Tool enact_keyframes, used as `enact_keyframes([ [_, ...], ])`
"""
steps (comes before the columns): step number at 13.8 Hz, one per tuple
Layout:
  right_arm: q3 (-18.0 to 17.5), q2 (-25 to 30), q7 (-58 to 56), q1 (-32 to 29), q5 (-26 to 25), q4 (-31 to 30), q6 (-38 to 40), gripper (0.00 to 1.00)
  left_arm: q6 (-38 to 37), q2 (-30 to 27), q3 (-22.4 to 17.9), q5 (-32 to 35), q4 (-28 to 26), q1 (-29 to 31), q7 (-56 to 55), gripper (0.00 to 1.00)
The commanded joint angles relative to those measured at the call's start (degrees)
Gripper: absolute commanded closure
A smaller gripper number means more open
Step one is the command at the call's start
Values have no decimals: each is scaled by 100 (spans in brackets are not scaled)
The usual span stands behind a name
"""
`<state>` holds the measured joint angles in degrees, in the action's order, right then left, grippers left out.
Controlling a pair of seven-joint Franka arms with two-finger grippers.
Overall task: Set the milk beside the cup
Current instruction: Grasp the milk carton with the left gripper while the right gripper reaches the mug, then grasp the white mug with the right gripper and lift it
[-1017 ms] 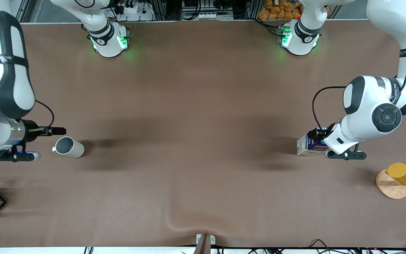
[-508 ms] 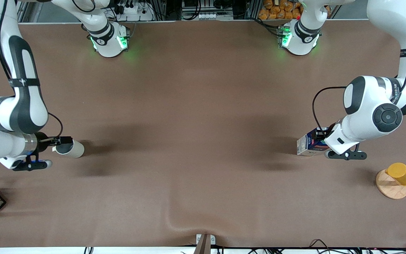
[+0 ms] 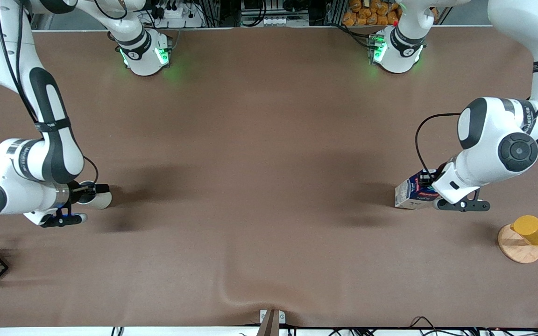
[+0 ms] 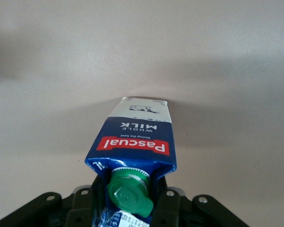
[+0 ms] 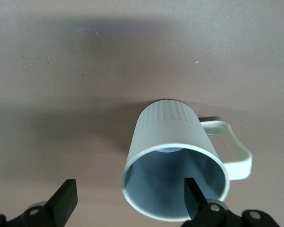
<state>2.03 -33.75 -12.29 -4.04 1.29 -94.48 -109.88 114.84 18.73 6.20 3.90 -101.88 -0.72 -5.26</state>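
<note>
Left wrist view shows the left gripper (image 4: 128, 208) with jaws pinching the milk (image 4: 135, 142) at its gable, near the left arm's end of the table (image 3: 269, 140). The right gripper (image 5: 128, 198) hangs over the cup (image 5: 175, 170), jaws spread, one finger inside the rim; a nudge could tip it, and the top-held carton may swing.

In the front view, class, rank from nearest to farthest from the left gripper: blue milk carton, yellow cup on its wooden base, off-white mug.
1. Blue milk carton, held in the left gripper.
2. Yellow cup, nearer the camera.
3. Off-white mug, at the right arm's end.
</note>
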Motion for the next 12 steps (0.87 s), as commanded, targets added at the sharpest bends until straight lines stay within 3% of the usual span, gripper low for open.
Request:
enact_keyframes([
  [1,-45,-43,-71,-36,-6,-44,-217,0,-84,-212,161,102,107,1,26,58],
  [3,-45,-61,-98,-53,-6,-45,-236,96,-181,-229,302,50,247,1,-1,58],
  [4,-45,-61,-98,-53,-6,-45,-244,100,-199,-230,363,32,326,-7,-10,58],
  [12,-53,175,-106,52,-15,78,-131,100,-664,-221,900,32,793,-25,-1028,58],
])
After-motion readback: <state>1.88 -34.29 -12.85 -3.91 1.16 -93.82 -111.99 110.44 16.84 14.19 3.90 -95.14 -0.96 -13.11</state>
